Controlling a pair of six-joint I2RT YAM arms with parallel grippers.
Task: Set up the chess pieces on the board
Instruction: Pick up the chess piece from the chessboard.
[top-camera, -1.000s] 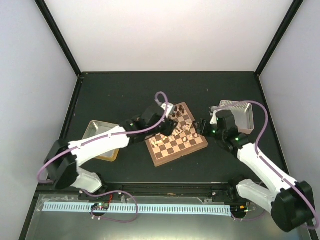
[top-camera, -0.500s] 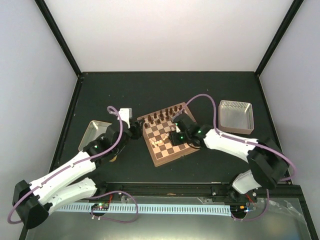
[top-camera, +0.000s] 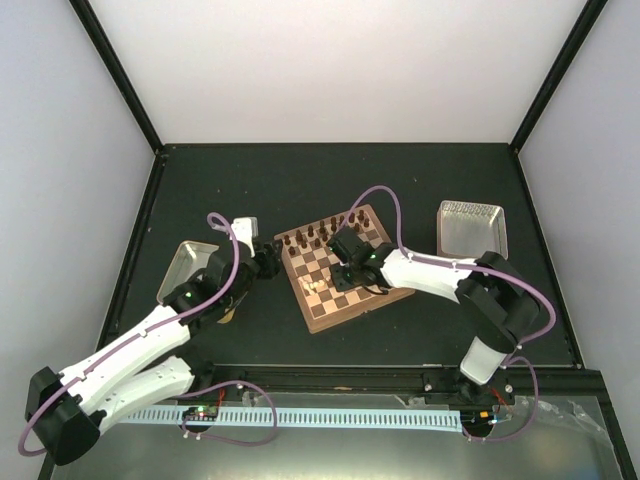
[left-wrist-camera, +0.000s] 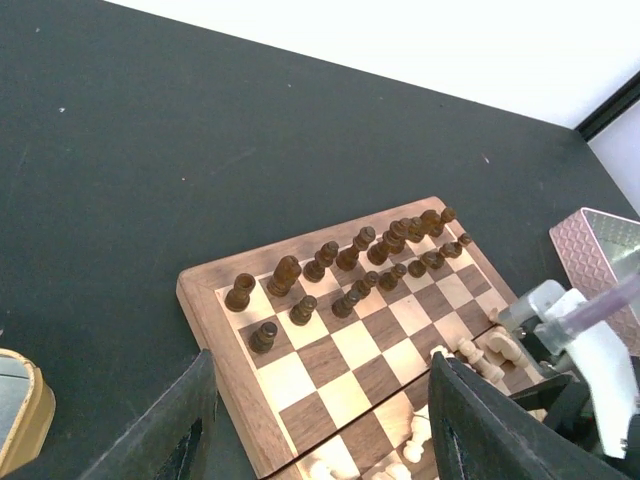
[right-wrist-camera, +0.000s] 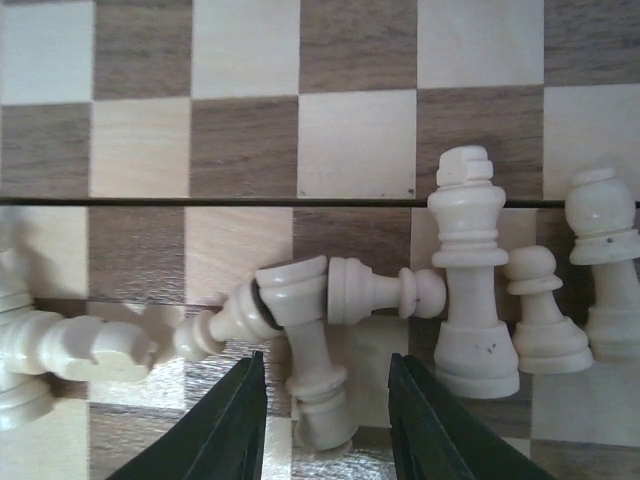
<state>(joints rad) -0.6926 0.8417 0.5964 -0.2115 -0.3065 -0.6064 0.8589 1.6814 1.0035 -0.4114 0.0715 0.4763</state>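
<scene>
Right arm (top-camera: 430, 270) farther across board (top-camera: 335, 300); white-walled black table (top-camera: 250, 180).

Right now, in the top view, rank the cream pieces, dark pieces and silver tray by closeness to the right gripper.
1. Cream pieces, under the right gripper on the board.
2. Dark pieces, along the board's far edge.
3. Silver tray, off the board, far right.

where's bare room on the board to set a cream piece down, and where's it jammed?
Free: the middle ranks of the board, bordered by the two rows of dark chessmen on the far side and the cream pieces on the near side. Crowded: that cream cluster under the right pincer, several toppled and touching.
</scene>
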